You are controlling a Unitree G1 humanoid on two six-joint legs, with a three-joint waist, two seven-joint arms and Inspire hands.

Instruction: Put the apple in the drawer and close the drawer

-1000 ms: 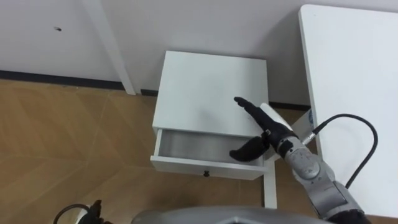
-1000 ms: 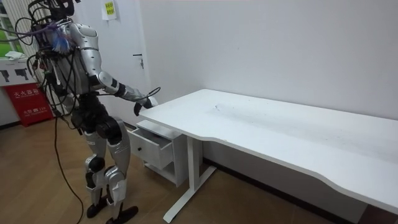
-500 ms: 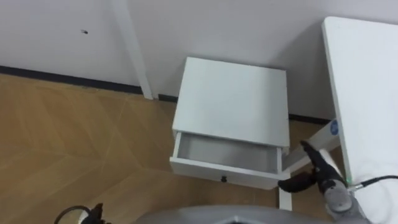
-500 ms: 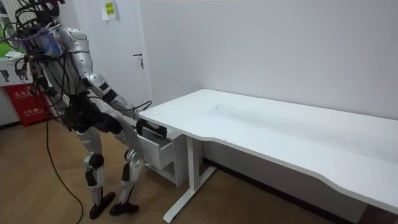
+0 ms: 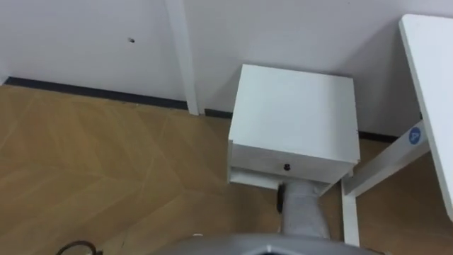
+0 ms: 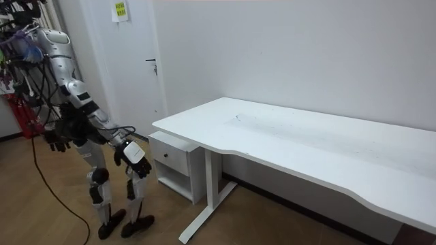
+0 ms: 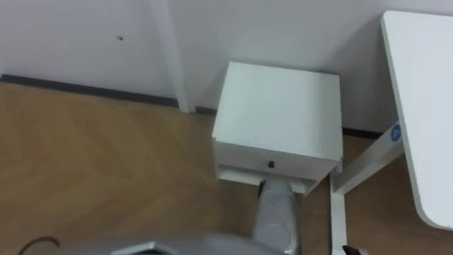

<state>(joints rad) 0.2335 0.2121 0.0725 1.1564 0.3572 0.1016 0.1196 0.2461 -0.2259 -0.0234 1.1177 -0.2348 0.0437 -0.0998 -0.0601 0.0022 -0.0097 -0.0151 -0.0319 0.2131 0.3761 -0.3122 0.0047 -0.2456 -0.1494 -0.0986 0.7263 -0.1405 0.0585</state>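
Though the drawer [image 5: 311, 164] is shut flush, the right hand [image 6: 133, 155] is held apart before it; its fingers are fully open.

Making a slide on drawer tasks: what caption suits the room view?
Humanoid stands facing a white bedside cabinet with its drawer shut, beside a white desk.

The drawer [image 5: 315, 161] has now been pushed shut.

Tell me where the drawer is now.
The drawer sits shut in the front of the small white cabinet, right of centre in the left eye view, just left of the white desk.
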